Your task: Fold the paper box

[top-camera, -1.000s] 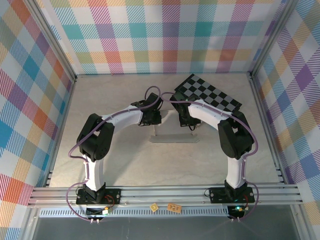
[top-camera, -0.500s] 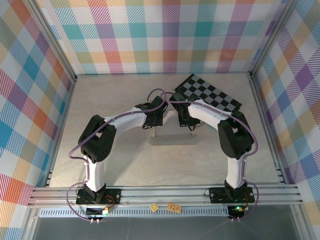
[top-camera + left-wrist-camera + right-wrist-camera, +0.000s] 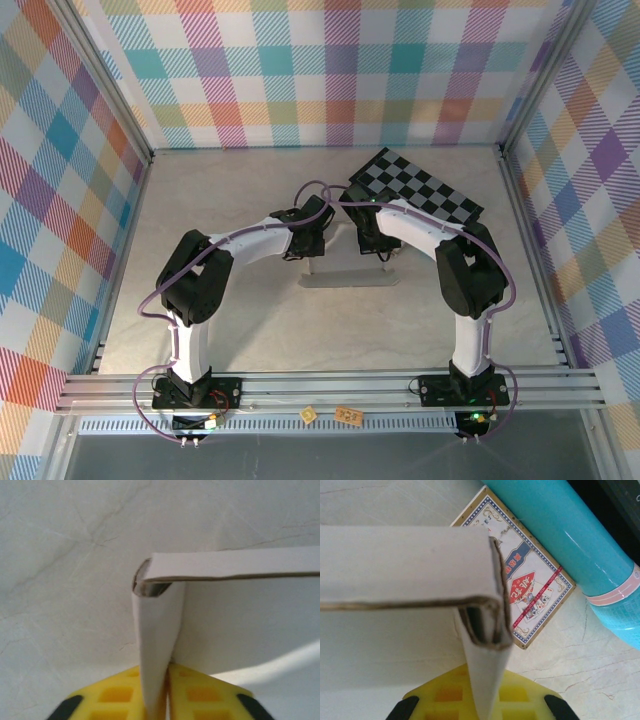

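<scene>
Two grips: we see left gripper (image 3: 155,676) and right gripper (image 3: 482,679) each clamped on one end of the paper box (image 3: 350,281), its long axis spanning between them.

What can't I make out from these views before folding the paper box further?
- Top external: the left arm and right arm cover the paper box's far edge, hiding the grips.
- Left wrist: the bottom edge cuts off the left gripper; the box runs off the right edge.
- Right wrist: the box covers part of the card packet; the frame crops the teal cylinder.
</scene>
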Available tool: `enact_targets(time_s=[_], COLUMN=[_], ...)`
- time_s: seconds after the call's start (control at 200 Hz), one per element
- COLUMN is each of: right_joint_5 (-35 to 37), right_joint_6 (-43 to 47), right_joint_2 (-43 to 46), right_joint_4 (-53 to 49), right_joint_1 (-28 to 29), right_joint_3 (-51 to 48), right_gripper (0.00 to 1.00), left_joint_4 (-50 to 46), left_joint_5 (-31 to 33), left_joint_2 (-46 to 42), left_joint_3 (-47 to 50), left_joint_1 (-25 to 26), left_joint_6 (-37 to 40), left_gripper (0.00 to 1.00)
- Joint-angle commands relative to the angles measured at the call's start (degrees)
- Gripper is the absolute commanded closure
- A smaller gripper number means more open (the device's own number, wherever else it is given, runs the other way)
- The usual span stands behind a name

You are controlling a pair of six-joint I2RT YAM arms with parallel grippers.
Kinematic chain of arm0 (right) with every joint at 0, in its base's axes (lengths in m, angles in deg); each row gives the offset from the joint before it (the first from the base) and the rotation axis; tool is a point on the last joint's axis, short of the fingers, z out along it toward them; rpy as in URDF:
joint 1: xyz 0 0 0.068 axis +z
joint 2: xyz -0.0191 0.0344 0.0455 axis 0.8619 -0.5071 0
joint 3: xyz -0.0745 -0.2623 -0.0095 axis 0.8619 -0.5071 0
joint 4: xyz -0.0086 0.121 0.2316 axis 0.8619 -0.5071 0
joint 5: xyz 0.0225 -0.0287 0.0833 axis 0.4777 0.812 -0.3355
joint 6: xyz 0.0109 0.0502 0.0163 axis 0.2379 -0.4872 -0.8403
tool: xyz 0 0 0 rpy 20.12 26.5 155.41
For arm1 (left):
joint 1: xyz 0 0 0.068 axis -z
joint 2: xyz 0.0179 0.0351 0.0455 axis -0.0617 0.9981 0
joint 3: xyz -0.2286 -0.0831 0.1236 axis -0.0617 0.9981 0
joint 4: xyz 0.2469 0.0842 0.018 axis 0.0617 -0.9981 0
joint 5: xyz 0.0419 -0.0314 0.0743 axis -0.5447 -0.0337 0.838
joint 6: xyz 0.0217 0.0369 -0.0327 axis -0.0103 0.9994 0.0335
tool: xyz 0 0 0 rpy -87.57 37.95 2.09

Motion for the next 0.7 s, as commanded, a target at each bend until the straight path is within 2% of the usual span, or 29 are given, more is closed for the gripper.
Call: enact_targets(time_s=[0.0, 0.04, 0.215, 0.385, 0.695], right_joint_5=[2.28, 2.27, 2.85, 4.34, 11.56], right_joint_6=[-1.01, -0.98, -1.89, -3.51, -8.77], right_joint_2=[0.69, 0.82, 0.96, 0.13, -2.74], right_joint_4=[-0.85, -0.76, -1.11, -2.59, -8.7], right_joint_1=[-0.19, -0.2, -0.18, 0.15, 2.73], right_joint_3=[0.78, 0.62, 0.08, 0.24, 2.92], right_gripper=[1.0, 1.0, 1.0, 1.0, 1.0], left_joint_4=[-4.6, -5.63, -12.43, -10.34, -9.61], left_joint_5=[2.26, 3.85, 11.4, 10.63, 10.02], left_joint_2=[-0.28, -0.28, 0.64, -1.9, -3.55], left_joint_3=[-0.52, -0.94, -3.21, -1.49, -1.27], left_joint_1=[-0.71, -0.65, -0.32, 0.25, 0.52], left_joint_6=[-0.29, -0.45, -2.64, -3.79, -4.45], left_gripper=[0.95, 1.0, 1.0, 1.0, 1.0])
